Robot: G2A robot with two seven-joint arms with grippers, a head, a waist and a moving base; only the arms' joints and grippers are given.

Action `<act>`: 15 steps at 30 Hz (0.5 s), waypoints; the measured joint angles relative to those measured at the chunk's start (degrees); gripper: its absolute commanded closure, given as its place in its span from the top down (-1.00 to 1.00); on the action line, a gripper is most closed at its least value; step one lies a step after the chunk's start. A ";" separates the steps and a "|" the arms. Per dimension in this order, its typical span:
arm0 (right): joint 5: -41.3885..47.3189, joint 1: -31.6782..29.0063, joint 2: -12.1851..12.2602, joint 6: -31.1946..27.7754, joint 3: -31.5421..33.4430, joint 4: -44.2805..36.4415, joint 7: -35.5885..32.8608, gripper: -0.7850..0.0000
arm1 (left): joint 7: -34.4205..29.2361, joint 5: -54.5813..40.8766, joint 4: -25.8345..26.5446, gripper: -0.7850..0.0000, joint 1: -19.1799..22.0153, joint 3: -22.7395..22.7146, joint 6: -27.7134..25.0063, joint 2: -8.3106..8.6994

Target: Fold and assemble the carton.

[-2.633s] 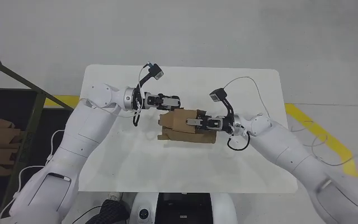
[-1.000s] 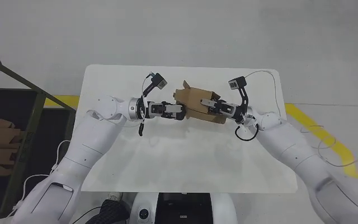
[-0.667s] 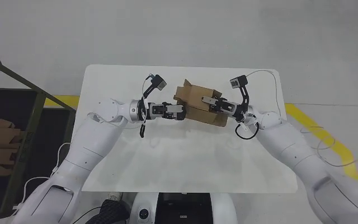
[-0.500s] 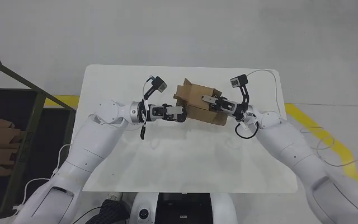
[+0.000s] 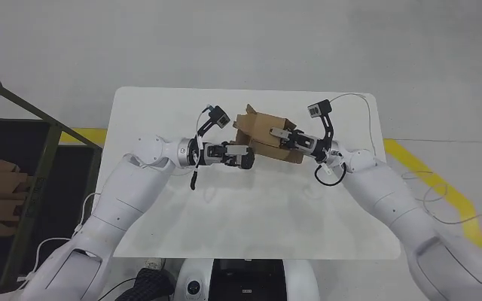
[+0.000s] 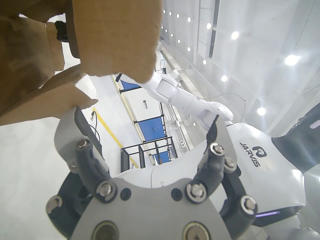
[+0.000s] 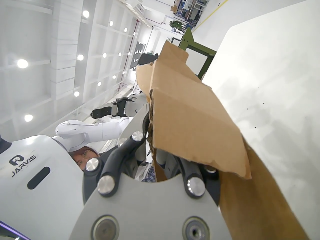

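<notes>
White round-cornered table (image 5: pixel 263 218); brown cardboard carton (image 5: pixel 265 134), ragged flap edges.

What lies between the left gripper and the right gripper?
The carton lies between them, as the top view shows. The right gripper is shut on one panel; the left gripper is open beside its flaps.

"That carton (image 5: pixel 265 135) is plain brown cardboard. It's matt, and fuzzy and ragged along the flap edges."

"And the table (image 5: pixel 248 218)?"

"A smooth white top with only a dull sheen. The left gripper (image 6: pixel 147 114) has black ribbed pads (image 6: pixel 86 128) that look rubbery. Its pale fingers (image 6: pixel 63 136) look like smooth plastic, on a grey matt metal plate (image 6: pixel 155 208) with shiny screws (image 6: pixel 107 188)."
</notes>
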State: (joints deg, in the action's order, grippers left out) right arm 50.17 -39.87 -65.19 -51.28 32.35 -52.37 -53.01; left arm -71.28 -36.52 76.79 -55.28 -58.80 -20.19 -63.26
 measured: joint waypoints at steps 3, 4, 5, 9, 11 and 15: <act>-0.35 -0.31 -0.11 0.12 0.37 -0.45 -0.13 -1.00 | 0.02 0.01 -1.20 1.00 0.79 0.51 -0.01 -0.28; -0.43 -0.41 -0.13 0.18 0.48 -0.63 -0.19 -1.00 | 0.08 0.02 -1.53 1.00 1.00 0.65 -0.05 -0.37; -0.50 -0.52 -0.15 0.24 0.59 -0.80 -0.24 -1.00 | 0.16 0.02 -1.84 1.00 1.19 0.76 -0.11 -0.45; -0.81 -1.06 -0.22 0.61 1.04 -1.33 -0.62 -1.00 | 0.70 0.28 -2.72 1.00 1.82 0.89 -0.76 -0.70; -0.82 -1.27 -0.28 0.87 1.20 -1.37 -0.87 -1.00 | 0.79 0.34 -2.86 1.00 1.96 0.78 -0.95 -0.75; -0.77 -1.58 -0.49 1.43 1.54 -1.36 -1.44 -1.00 | 0.72 0.45 -2.99 1.00 2.00 0.46 -1.10 -0.79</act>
State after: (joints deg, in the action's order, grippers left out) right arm 49.40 -41.45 -65.68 -49.85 33.89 -53.72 -54.44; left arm -70.56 -36.07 73.80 -53.28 -58.34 -21.29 -64.05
